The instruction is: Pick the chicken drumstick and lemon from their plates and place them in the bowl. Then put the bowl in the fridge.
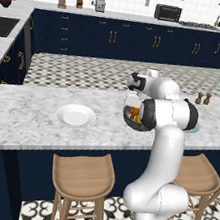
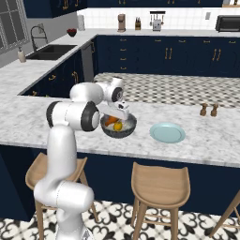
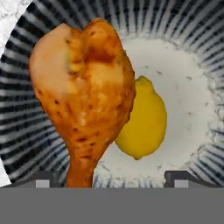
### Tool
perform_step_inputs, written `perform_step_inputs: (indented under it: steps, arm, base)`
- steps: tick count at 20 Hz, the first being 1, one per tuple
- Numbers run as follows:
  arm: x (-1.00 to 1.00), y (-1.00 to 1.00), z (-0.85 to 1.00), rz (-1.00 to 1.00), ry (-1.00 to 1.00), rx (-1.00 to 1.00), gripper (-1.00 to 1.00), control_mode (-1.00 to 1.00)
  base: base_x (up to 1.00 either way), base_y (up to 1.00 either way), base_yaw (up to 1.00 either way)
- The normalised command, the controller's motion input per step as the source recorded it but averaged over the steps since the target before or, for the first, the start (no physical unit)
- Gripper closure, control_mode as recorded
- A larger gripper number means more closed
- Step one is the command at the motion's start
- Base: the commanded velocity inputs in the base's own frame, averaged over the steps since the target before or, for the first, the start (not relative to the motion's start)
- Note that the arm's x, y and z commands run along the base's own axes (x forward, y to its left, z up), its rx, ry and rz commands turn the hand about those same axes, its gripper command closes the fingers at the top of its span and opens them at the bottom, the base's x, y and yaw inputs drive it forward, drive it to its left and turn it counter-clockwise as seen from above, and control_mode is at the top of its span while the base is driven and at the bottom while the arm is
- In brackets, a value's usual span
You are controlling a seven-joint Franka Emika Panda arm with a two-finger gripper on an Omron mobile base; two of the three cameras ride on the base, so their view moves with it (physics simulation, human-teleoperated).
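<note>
The dark ribbed bowl (image 2: 120, 133) (image 3: 26, 131) stands on the marble island counter with the orange-brown chicken drumstick (image 3: 85, 92) (image 2: 110, 121) and the yellow lemon (image 3: 146, 120) (image 2: 117, 125) inside it. The drumstick leans over the lemon. My gripper (image 3: 111, 178) (image 2: 118, 116) hovers right above the bowl, open, its tips wide on either side of the drumstick's narrow bone end and touching nothing. The white plate (image 1: 75, 115) lies bare to the left of the bowl (image 1: 128, 120), and the pale blue-green plate (image 2: 167, 132) lies bare to its right. The fridge is out of view.
Two small brown shakers (image 2: 209, 110) stand on the counter beyond the blue-green plate. Wooden stools (image 1: 83, 176) (image 2: 159, 185) sit under the island's near edge. Navy cabinets line the far side of the tiled aisle, and a sink is in the left-hand counter.
</note>
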Motion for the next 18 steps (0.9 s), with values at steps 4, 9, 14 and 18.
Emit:
perform_step_inputs:
  steps: [4,9,14,18]
  arm:
    - [-0.63,-0.52,0.45,0.02,0.0,0.0,-1.0,-1.0]
    - [-0.93,-0.92,0.11,0.0,0.0,0.04,-1.0,-1.0]
    - [-0.33,-0.53,-0.07,0.0,0.0,0.08,-1.0,-1.0]
    - [0.43,0.01,-0.2,0.0,0.0,0.02,-1.0,-1.0]
  base:
    - [0.0,0.0,0.0]
    - [0.0,0.0,0.0]
    - [0.0,0.0,0.0]
    - [0.0,0.0,0.0]
